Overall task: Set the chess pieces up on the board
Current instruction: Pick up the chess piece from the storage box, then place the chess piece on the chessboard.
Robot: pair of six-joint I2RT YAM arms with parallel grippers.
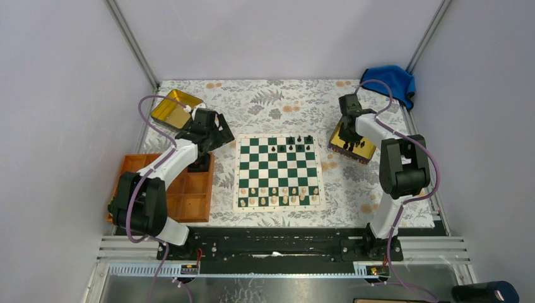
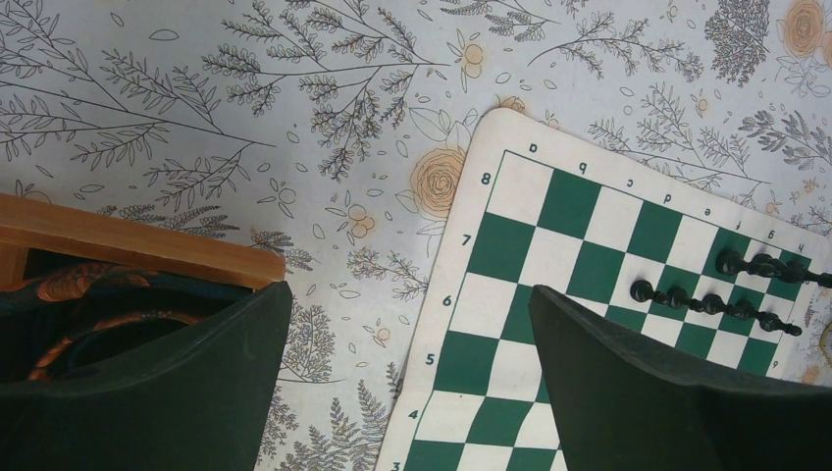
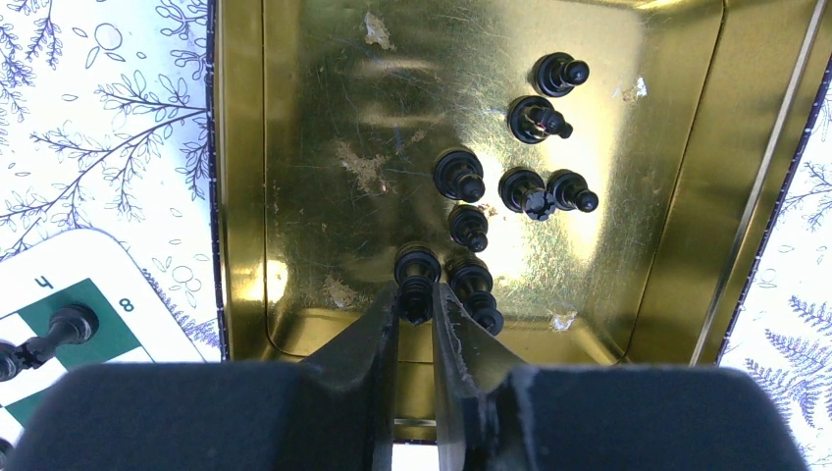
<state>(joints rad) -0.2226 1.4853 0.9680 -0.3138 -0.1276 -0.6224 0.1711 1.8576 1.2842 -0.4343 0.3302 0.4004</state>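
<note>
The green-and-white board (image 1: 278,171) lies mid-table, with a few black chess pieces (image 1: 299,140) on its far rows and cream pieces (image 1: 277,195) along the near rows. My right gripper (image 3: 416,292) reaches down into the gold tin (image 3: 294,147), shut on the top of one black piece (image 3: 416,267). Several more black pieces (image 3: 520,186) stand in that tin, one (image 3: 474,283) right beside the held piece. My left gripper (image 2: 409,294) hangs open over the board's left edge (image 2: 461,294), holding nothing.
An orange compartment tray (image 1: 183,196) sits left of the board under the left arm. A second gold tin (image 1: 169,107) lies at the far left. A blue cloth (image 1: 391,81) is in the far right corner. Walls enclose the flowered tablecloth.
</note>
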